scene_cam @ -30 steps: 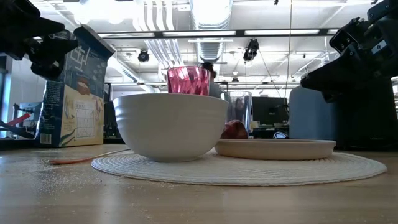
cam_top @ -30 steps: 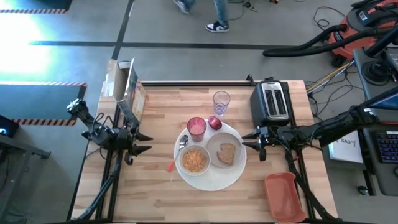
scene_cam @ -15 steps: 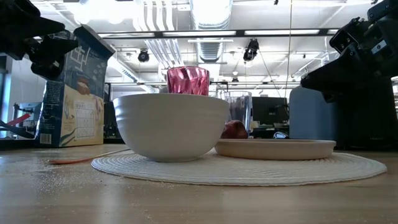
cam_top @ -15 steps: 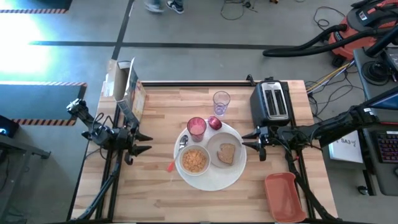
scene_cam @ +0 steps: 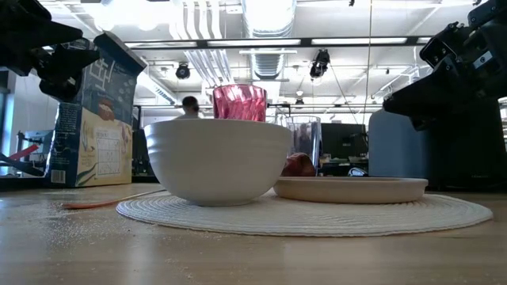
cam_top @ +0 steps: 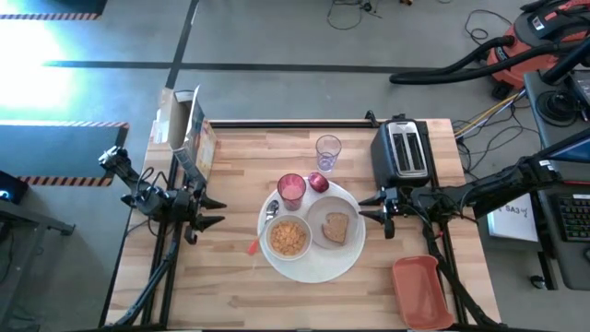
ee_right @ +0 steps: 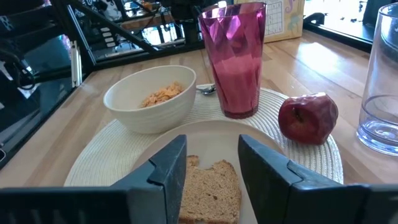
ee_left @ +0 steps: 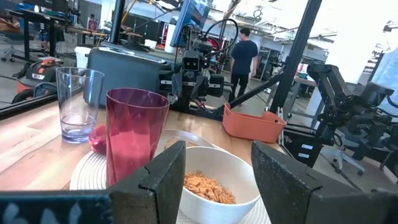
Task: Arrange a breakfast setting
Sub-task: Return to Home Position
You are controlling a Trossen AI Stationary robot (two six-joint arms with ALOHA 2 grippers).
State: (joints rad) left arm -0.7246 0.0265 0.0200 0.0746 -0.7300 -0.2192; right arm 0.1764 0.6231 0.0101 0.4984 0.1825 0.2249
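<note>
The round white woven placemat point(cam_top: 318, 266) lies mid-table. On it rest the white bowl point(scene_cam: 218, 162) with cereal, the pale plate point(cam_top: 352, 238) bearing the toast slice point(cam_top: 335, 227), the pink cup point(cam_top: 291, 190), the small red fruit point(cam_top: 318, 183) and the metal spoon point(cam_top: 270, 213), which lies left of the bowl. My left gripper point(cam_top: 219, 211) hovers open at the table's left, pointing level toward the placemat. My right gripper point(cam_top: 361, 208) hovers open just right of the placemat's edge and faces the plate. Neither has anything between its fingers point(ee_left: 166, 177) point(ee_right: 168, 167).
A clear glass point(cam_top: 328, 150) stands behind the placemat. A black toaster point(cam_top: 403, 150) sits at the far right, a cereal box point(cam_top: 189, 134) at the far left, and an orange tray point(cam_top: 420, 290) at the near right. The spoon's orange handle sticks out left of the placemat.
Both arms and the setting have kept still. A person on the floor beyond the table's far edge has walked left out of the high view.
</note>
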